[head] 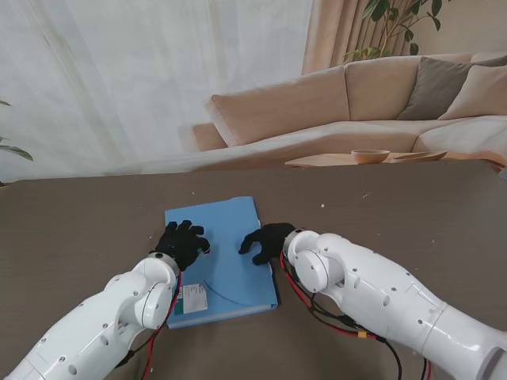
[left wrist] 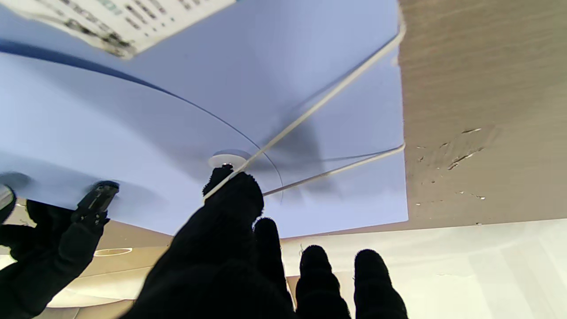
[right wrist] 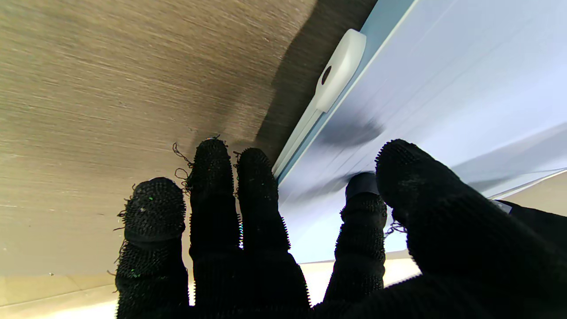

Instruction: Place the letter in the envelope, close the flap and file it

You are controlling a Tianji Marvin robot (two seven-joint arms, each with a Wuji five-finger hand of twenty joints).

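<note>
- Two white arms rise from the near corners of the stand view, each ending in a black-gloved robot hand over a blue envelope [head: 218, 257] that lies flat on the brown tabletop [head: 412, 222].
- The left robot hand [head: 182, 241] rests on the envelope's left part, fingers spread toward the far edge.
- In the left wrist view, a thin white string [left wrist: 310, 110] runs taut from a fingertip [left wrist: 234, 190] across the blue face to the envelope's edge; a second strand lies alongside it.
- A small round white button [left wrist: 228, 158] sits on the envelope, just beside that fingertip; the string meets it there.
- The curved rim of the flap [left wrist: 168, 95] arcs across the blue surface and lies down flat.
- A white printed label [head: 192, 298] sits at the envelope's near left corner.
- Whether the left robot hand pinches the string or only presses it, I cannot tell.
- The right robot hand [head: 265, 241] lies at the envelope's right edge, fingers apart and holding nothing.
- The right wrist view shows some of its fingertips [right wrist: 361, 195] on the blue face and others on bare tabletop.
- A white clip [right wrist: 339, 68] sits on the envelope's edge, beyond those fingers.
- The letter is not in sight.
- A beige sofa [head: 356, 103] stands beyond the tabletop.
</note>
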